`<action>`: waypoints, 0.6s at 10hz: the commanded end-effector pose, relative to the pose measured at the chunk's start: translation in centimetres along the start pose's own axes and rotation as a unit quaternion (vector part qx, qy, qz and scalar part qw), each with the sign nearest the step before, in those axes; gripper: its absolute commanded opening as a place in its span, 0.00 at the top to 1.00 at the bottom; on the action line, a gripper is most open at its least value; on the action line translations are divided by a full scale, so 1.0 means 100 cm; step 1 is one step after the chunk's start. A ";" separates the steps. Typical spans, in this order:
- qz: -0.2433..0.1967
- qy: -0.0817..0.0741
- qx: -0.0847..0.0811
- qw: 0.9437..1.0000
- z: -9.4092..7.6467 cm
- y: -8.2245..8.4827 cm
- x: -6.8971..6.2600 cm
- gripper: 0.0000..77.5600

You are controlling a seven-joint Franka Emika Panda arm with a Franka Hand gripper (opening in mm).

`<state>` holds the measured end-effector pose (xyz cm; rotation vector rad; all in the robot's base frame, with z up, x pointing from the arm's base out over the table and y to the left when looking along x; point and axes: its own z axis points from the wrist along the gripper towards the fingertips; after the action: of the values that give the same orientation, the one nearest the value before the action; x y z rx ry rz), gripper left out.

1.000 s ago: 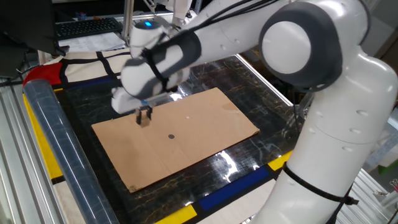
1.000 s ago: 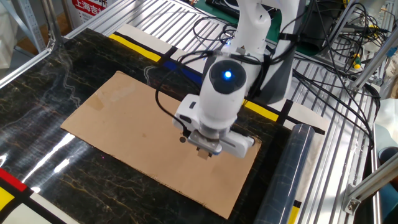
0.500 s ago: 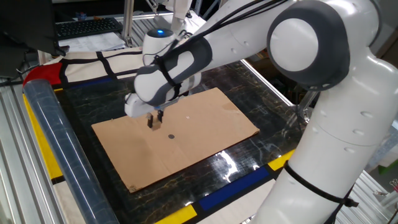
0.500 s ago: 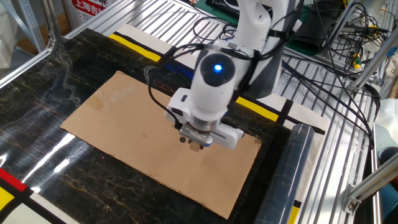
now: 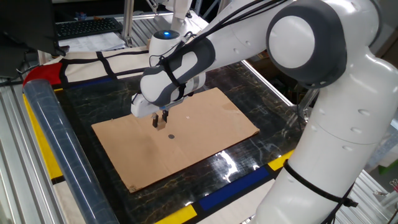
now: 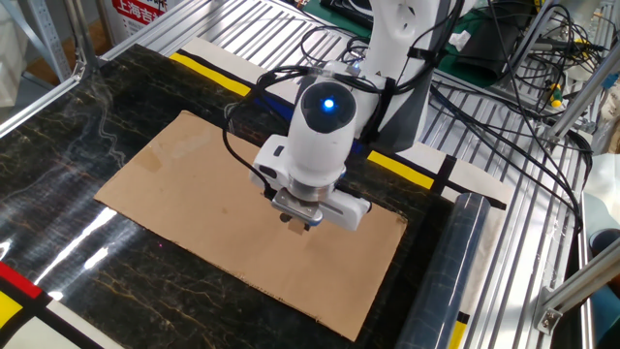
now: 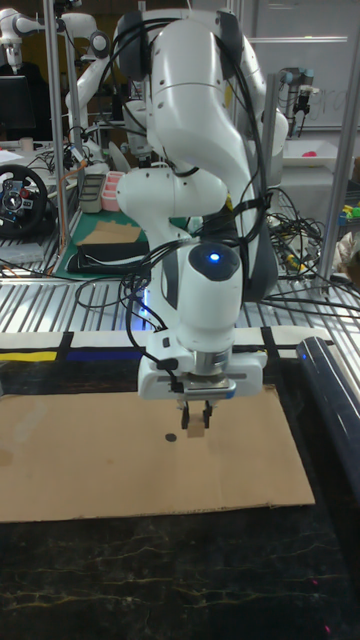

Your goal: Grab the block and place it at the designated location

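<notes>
Tall fixed view: your designated location [image 7: 170, 437], a dark dot, lay on the cardboard sheet [image 7: 80, 460], just left of the hand [image 7: 196, 424]. The hand pointed straight down, its fingers [image 7: 205, 414] closed on the block [image 7: 197, 428], a small tan cube held just above the sheet. In one fixed view you had the block [image 5: 160, 124] up and left of the dot [image 5: 171, 136], near but apart. The sheet lay flat on the dark marbled bench [image 5: 273, 134].

Brown cardboard sheet [image 5: 186, 130] on black marble table [image 6: 77, 126]; keyboard [image 5: 87, 26] behind.
</notes>
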<state>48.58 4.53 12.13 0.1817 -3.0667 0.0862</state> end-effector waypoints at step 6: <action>0.020 -0.004 -0.025 0.999 0.000 0.000 -0.001 0.99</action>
<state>48.62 4.54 11.99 0.1184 -3.0677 0.0603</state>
